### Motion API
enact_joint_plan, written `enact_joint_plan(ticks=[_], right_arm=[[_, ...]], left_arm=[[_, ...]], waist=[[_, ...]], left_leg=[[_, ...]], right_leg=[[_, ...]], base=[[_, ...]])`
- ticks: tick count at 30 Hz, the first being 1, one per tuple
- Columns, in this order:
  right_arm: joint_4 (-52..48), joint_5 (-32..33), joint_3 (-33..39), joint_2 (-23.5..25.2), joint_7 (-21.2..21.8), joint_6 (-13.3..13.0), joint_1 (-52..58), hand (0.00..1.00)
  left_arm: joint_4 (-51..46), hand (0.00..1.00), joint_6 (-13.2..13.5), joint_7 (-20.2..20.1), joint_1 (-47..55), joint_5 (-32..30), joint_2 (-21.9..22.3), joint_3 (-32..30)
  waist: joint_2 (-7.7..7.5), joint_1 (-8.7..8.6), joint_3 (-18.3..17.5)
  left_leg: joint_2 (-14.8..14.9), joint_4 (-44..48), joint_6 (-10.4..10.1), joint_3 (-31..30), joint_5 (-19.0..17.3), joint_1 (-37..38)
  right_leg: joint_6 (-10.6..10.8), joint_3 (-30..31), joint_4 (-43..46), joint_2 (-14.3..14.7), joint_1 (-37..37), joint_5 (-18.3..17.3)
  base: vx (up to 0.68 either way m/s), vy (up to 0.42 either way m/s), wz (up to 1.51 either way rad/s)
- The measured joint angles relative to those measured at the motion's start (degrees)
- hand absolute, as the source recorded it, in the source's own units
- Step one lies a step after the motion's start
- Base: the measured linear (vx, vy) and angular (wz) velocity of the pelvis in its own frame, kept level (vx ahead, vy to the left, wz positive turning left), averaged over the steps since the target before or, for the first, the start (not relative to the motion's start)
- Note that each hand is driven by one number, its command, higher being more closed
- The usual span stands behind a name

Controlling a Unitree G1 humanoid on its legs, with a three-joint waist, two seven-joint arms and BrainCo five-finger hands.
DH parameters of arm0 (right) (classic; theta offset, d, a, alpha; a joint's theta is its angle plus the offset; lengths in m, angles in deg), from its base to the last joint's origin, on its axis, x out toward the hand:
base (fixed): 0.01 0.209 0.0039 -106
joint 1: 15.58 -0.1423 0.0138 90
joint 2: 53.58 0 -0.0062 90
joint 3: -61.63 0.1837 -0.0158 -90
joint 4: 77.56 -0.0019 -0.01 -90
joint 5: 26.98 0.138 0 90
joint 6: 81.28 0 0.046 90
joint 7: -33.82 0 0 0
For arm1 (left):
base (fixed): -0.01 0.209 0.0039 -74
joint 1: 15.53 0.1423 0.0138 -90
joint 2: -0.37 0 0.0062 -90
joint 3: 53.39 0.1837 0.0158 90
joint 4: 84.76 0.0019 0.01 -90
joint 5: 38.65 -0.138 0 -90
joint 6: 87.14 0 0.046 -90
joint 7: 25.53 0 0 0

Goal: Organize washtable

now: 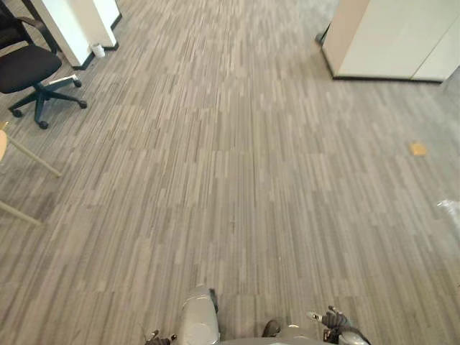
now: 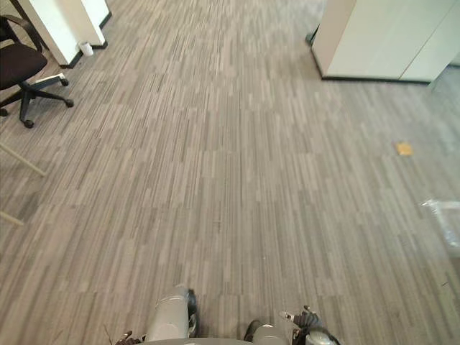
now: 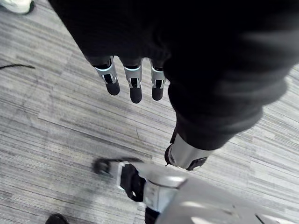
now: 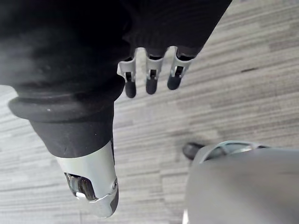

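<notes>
Grey striped carpet (image 1: 237, 180), office chair (image 1: 29, 72) upper left, white cabinet (image 1: 395, 39) upper right.
Left hand (image 3: 135, 86) and right hand (image 4: 150, 79) hang low, fingers loosely straight and empty, probably idle in transit.

Black ribbed covers on left hand (image 3: 187, 56) and right hand (image 4: 70, 51), silver fingers (image 3: 135, 87) dark-tipped.

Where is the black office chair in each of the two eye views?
Left eye view: the black office chair stands at the upper left edge, on the striped carpet.
Right eye view: the black office chair is in the upper left corner, partly cut off by the edge.
Shared landmark: the white cabinet at the upper right in both.
</notes>
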Motion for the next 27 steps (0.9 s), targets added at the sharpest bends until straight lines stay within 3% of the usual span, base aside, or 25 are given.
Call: enact_joint_plan(ticks=[1,2,3,4,5,6,7,8,9,11,13,15,17,18,19,20,21,22,23,24,25,26,27], right_arm=[[0.01,-0.01,-0.43,0.85,0.12,0.01,0.42,0.00],[0.21,-0.03,-0.79,1.91,0.19,-0.02,0.97,0.00],[0.47,-0.07,-0.79,2.27,0.30,-0.09,0.96,0.00],[0.70,-0.23,-0.52,2.15,0.49,-0.03,1.20,0.00],[0.99,-0.75,-0.37,2.24,0.87,0.09,1.33,0.00],[1.00,-1.00,-0.39,2.28,1.07,0.09,1.38,0.00],[1.01,-1.24,-0.43,2.43,1.22,0.04,1.41,0.00],[1.00,-1.53,-0.48,2.96,1.57,0.00,1.71,0.00],[0.14,-1.59,0.21,2.86,1.67,-0.25,1.85,0.00],[-2.72,-1.66,-1.04,2.47,1.61,-0.64,2.34,0.00],[-4.36,-1.64,-0.84,2.36,1.44,-0.89,2.46,0.00],[-5.68,-1.63,1.05,2.42,1.34,-0.96,3.03,0.00],[-5.20,-1.68,1.57,2.03,1.15,-0.80,3.61,0.00],[-5.21,-1.72,1.54,2.23,1.09,-0.48,3.81,0.00],[-5.33,-1.78,1.63,2.03,1.23,-0.42,3.80,0.00],[-5.22,-1.90,2.23,1.71,1.30,-0.33,3.85,0.00],[-5.29,-2.24,3.37,1.45,1.38,-0.23,4.27,0.00],[-5.85,-2.39,3.66,0.53,1.40,-0.04,4.38,0.00],[-6.74,-2.45,3.44,0.21,1.25,0.07,4.70,0.00],[-7.52,-2.46,3.02,0.21,1.08,0.17,4.98,0.00],[-7.45,-2.35,3.08,0.42,1.01,0.26,4.89,0.00],[-6.45,-2.09,2.46,1.05,0.64,0.27,4.59,0.00],[-5.70,-1.98,1.40,1.92,0.23,0.24,4.55,0.00]], left_arm=[[0.70,0.00,-0.37,-0.18,0.15,-0.12,-0.43,-0.67],[0.89,0.00,-0.56,-0.11,0.96,-0.30,-1.50,-1.67],[1.33,0.00,-0.64,-0.11,0.87,-0.76,-1.63,-2.15],[2.25,0.00,-0.91,-0.08,0.07,-1.70,-2.22,-2.45],[2.18,0.00,-0.95,-0.17,-0.25,-2.40,-2.75,-2.21],[1.81,0.00,-0.95,-0.17,-0.37,-2.42,-2.73,-2.15],[1.68,0.00,-0.93,-0.13,-0.72,-2.45,-2.80,-1.91],[1.61,0.00,-1.08,-0.09,-1.90,-2.63,-3.68,-0.64],[1.20,0.00,-1.16,-0.04,-2.97,-3.47,-4.00,0.32],[0.10,0.00,-1.05,0.05,-5.25,-4.43,-4.37,2.70],[-0.56,0.00,-0.76,0.15,-6.60,-4.79,-4.32,3.26],[-0.88,0.00,-0.41,0.15,-7.65,-5.23,-4.10,3.95],[-0.92,0.00,-0.50,0.14,-7.60,-6.05,-4.12,4.46],[-0.89,0.00,-0.48,0.17,-7.01,-6.08,-4.25,4.44],[-0.12,0.00,-0.73,0.20,-6.93,-6.46,-3.63,4.45],[-0.02,0.00,-0.76,0.16,-6.91,-6.74,-3.11,4.45],[0.25,0.00,-0.75,0.13,-6.87,-6.73,-2.45,4.30],[0.52,0.00,-0.80,0.11,-7.04,-6.70,-0.66,1.92],[0.65,0.00,-1.03,0.11,-6.96,-6.68,0.38,-0.44],[0.42,0.00,-1.12,0.19,-6.85,-6.66,0.92,-2.77],[0.40,0.00,-1.12,0.18,-6.92,-6.67,0.75,-2.99],[0.13,0.00,-1.11,0.18,-6.92,-6.68,-0.17,-2.70],[-0.62,0.00,-1.08,0.23,-6.86,-6.68,-1.33,-2.19]], waist=[[-1.49,1.12,-0.54],[-3.82,1.33,-1.64],[-5.09,0.99,-1.88],[-5.53,0.18,-1.88],[-5.83,-0.75,-1.83],[-5.78,-1.11,-1.73],[-5.88,-1.82,-1.69],[-5.61,-2.38,-1.48],[-4.62,-3.30,-0.90],[-4.22,-4.53,-0.65],[-3.87,-5.10,-0.51],[-3.39,-5.23,-0.31],[-3.22,-5.12,-0.19],[-3.60,-5.06,-0.42],[-2.71,-5.36,-1.12],[-2.00,-5.43,-1.61],[-0.78,-5.38,-2.13],[1.76,-5.29,-2.04],[3.07,-5.38,-2.03],[3.21,-4.74,-1.85],[3.45,-4.70,-1.77],[2.83,-4.55,-1.33],[0.89,-3.83,-0.45]], left_leg=[[-0.98,3.71,3.70,-1.16,2.87,-0.71],[-3.13,8.80,7.14,-1.17,0.11,-1.20],[-4.16,11.10,7.81,-0.99,-2.33,-1.29],[-5.07,15.66,9.32,-1.18,-5.54,-0.63],[-6.49,17.09,10.45,-1.38,-9.58,2.77],[-7.00,16.18,10.96,-1.67,-11.04,5.00],[-7.60,15.37,11.36,-2.13,-12.01,7.03],[-8.35,13.48,12.00,-3.53,-13.35,11.48],[-8.71,10.67,12.36,-5.34,-13.98,16.69],[-8.71,5.08,12.23,-7.34,-14.21,24.69],[-8.25,2.62,11.40,-8.52,-15.20,28.64],[-7.09,0.97,9.31,-9.19,-17.00,31.96],[-5.53,-0.52,6.40,-10.16,-19.57,36.92],[-5.08,-0.25,4.62,-11.31,-20.60,39.84],[-3.74,2.45,4.10,-12.67,-20.53,40.78],[-2.72,4.87,3.21,-13.38,-19.98,40.52],[-1.41,10.62,2.59,-13.71,-18.38,39.08],[0.91,22.16,4.03,-13.26,-12.97,35.09],[2.82,32.48,4.33,-12.30,-3.41,30.19],[7.13,43.90,3.01,-8.88,6.19,23.72],[9.54,49.26,4.69,-6.53,3.45,20.88],[11.65,56.21,6.32,-3.65,-2.90,16.78],[10.57,57.06,6.11,-2.16,-6.83,13.01]], right_leg=[[1.92,1.47,1.39,-1.47,1.01,-2.54],[4.42,2.01,4.12,-3.86,1.63,-3.96],[5.18,2.60,6.63,-5.42,1.51,-4.31],[6.64,4.80,14.71,-7.58,-0.07,-3.51],[4.21,8.86,29.31,-9.57,-4.15,2.26],[3.22,10.99,35.55,-9.99,-6.43,6.13],[4.75,13.89,41.75,-9.47,-8.88,7.08],[6.49,17.75,50.99,-6.54,-13.20,4.20],[4.39,17.98,53.89,-3.37,-16.82,1.46],[-0.35,13.58,49.51,-0.90,-22.94,-2.41],[-1.77,10.03,40.68,-1.24,-27.38,-2.84],[-2.77,8.49,24.16,-1.46,-30.44,0.46],[-3.76,7.98,8.55,-0.92,-30.75,6.92],[-5.80,8.38,6.46,-0.21,-30.77,9.57],[-8.14,8.52,10.95,0.40,-30.81,14.96],[-8.79,8.46,13.28,0.84,-30.88,15.48],[-7.79,7.65,16.34,1.69,-30.75,16.07],[-8.19,6.55,19.02,3.75,-28.95,11.94],[-8.91,6.53,18.74,5.28,-26.81,9.77],[-9.92,7.21,17.26,7.83,-23.48,7.77],[-10.53,7.55,16.33,8.93,-21.44,7.10],[-11.14,8.81,14.26,10.16,-16.73,6.61],[-11.18,10.35,10.64,10.00,-10.86,6.58]], base=[[0.51,0.177,-0.41],[0.58,0.146,-0.25],[0.65,0.164,0.11],[0.80,0.264,0.39],[0.79,0.311,0.39],[0.66,0.275,0.30],[0.51,0.157,0.36],[0.62,0.142,0.52],[0.73,0.124,0.63],[0.66,0.053,0.62],[0.53,-0.005,0.54],[0.60,-0.030,0.56],[0.67,-0.102,0.57],[0.78,-0.195,0.49],[0.96,-0.257,0.40],[0.82,-0.238,0.35],[0.82,-0.259,0.09],[0.65,-0.210,-0.06],[0.99,-0.253,-0.42],[0.80,-0.170,-0.46],[0.94,-0.177,-0.63],[0.73,-0.116,-0.53],[0.70,-0.091,-0.49]])
